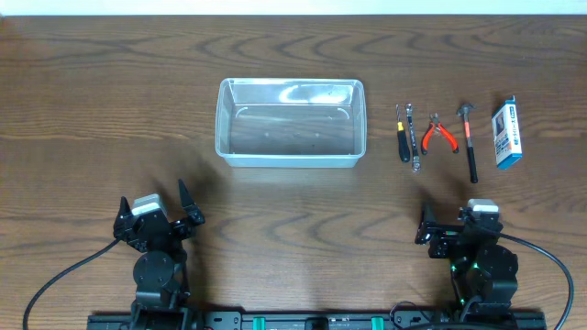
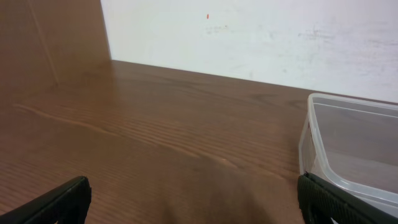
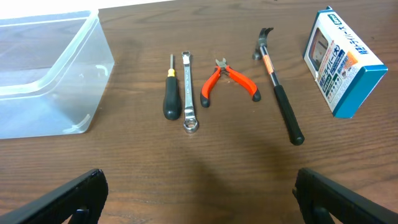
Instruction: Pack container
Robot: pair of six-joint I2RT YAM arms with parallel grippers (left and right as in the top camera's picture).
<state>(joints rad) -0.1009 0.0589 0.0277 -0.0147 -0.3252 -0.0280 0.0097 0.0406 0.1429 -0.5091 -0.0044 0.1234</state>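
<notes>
The container (image 1: 291, 159) sat upright, open side up, just toward 12 o'clock from the middle of the table (image 1: 92, 110). It was a clear plastic rectangular tub with rounded corners and a rim all round. Its long sides ran from 9 to 3 o'clock. Wood grain showed straight through its floor, and glare lay along the 12 o'clock wall.

Beyond the right finger (image 2: 336, 202) of the left gripper (image 2: 193, 186) we see only one end of the container (image 2: 311, 146); the rest runs off the edge. Beyond the left finger (image 3: 68, 196) of the right gripper (image 3: 199, 186) it is likewise cut off, and the print on the blue-and-white box (image 3: 339, 62) is too small to read.
</notes>
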